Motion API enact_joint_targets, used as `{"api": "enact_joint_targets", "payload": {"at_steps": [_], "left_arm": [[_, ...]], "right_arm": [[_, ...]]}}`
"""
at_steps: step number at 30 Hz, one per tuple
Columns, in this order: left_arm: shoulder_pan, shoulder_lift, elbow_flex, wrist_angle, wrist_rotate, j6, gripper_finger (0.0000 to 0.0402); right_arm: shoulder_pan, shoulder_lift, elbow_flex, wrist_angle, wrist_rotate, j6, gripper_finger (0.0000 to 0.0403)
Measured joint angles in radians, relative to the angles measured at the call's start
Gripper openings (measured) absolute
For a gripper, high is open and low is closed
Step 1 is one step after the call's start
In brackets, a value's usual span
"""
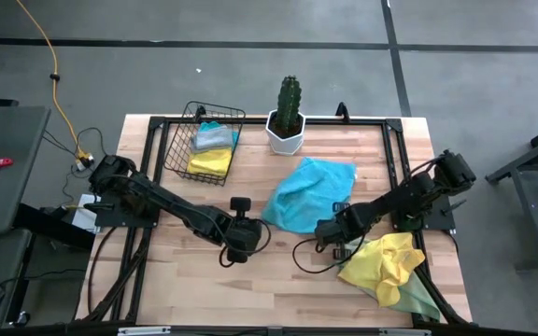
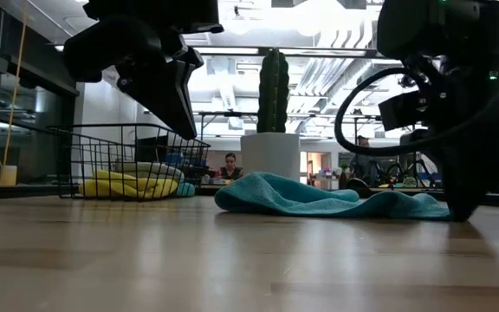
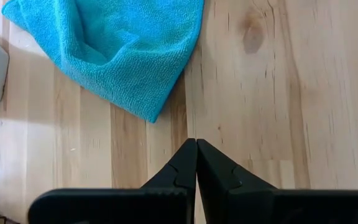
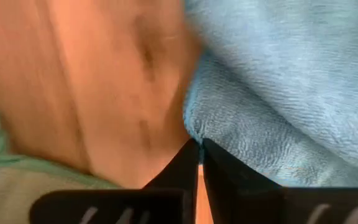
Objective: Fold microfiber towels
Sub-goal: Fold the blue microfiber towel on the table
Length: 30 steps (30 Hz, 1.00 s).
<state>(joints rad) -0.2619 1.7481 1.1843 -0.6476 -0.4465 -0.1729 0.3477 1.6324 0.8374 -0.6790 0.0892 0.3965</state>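
Note:
A turquoise towel (image 1: 308,191) lies crumpled on the middle of the table; it also shows in the low view (image 2: 319,198). My left gripper (image 1: 241,233) is shut and lifted above bare wood, just short of the towel's pointed corner (image 3: 155,114). My right gripper (image 1: 330,229) is shut and low at the table by the towel's near right edge (image 4: 194,127). A yellow towel (image 1: 386,261) lies bunched on a pale green one (image 1: 420,299) at the near right. My right gripper's shut fingertips (image 4: 199,146) stand at the turquoise towel's edge (image 4: 194,127), down near the tabletop. I cannot tell whether they touch it.
A wire basket (image 1: 208,140) at the far left holds folded yellow, grey and blue towels. A cactus in a white pot (image 1: 288,117) stands at the far edge, behind the turquoise towel. Bare wood lies along the near edge at left and centre (image 1: 250,289).

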Motion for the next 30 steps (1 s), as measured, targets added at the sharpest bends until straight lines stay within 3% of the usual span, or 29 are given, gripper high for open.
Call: {"api": "enact_joint_targets", "payload": {"at_steps": [11, 19, 23, 30], "left_arm": [[0.041, 0.0, -0.073, 0.126, -0.045, -0.008, 0.0003], [0.072, 0.0, -0.075, 0.128, -0.119, -0.008, 0.0003], [0.072, 0.0, -0.075, 0.138, -0.146, -0.015, 0.0003], [0.087, 0.058, -0.075, 0.304, -0.137, -0.006, 0.0018]], "right_arm": [[0.048, -0.306, 0.066, 0.025, 0.04, 0.075, 0.0002], [0.087, -0.566, 0.103, 0.041, 0.426, 0.066, 0.0001], [0.081, -0.64, 0.103, 0.029, 0.568, 0.105, 0.0001], [0.036, -0.655, 0.103, -0.004, 0.605, 0.191, 0.0]]}}
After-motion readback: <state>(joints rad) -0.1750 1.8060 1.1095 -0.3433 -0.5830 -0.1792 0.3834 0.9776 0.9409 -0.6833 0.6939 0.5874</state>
